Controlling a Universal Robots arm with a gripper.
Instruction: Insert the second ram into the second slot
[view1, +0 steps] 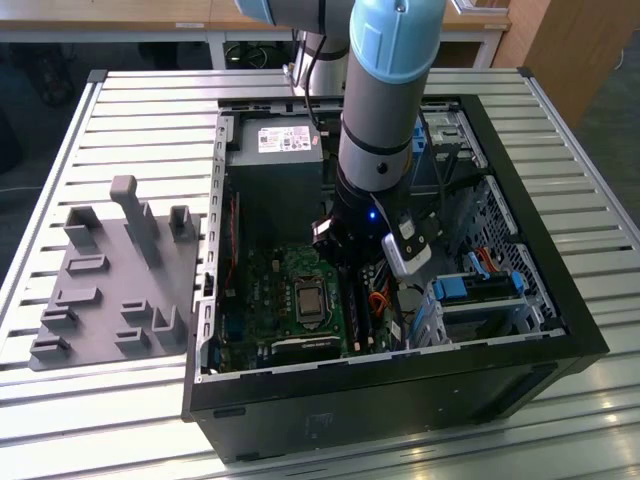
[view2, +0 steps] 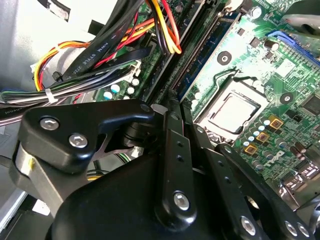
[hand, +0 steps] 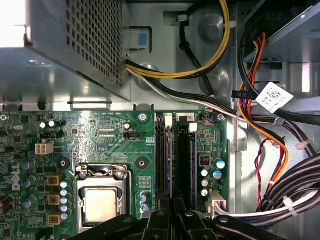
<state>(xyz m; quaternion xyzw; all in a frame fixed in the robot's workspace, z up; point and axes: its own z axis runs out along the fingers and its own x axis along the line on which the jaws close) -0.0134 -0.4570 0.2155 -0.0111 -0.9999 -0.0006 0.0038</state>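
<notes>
Two memory slots (hand: 172, 160), gripper (hand: 172, 216) just above

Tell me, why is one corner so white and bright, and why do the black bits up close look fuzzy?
In the first wrist view, glare whitens the power supply box at its corner, while the motherboard is evenly lit. In the second wrist view, the gripper sits close to the camera and looks soft; the processor socket behind is sharper. In the exterior view, the case throws its inside into shadow.
</notes>
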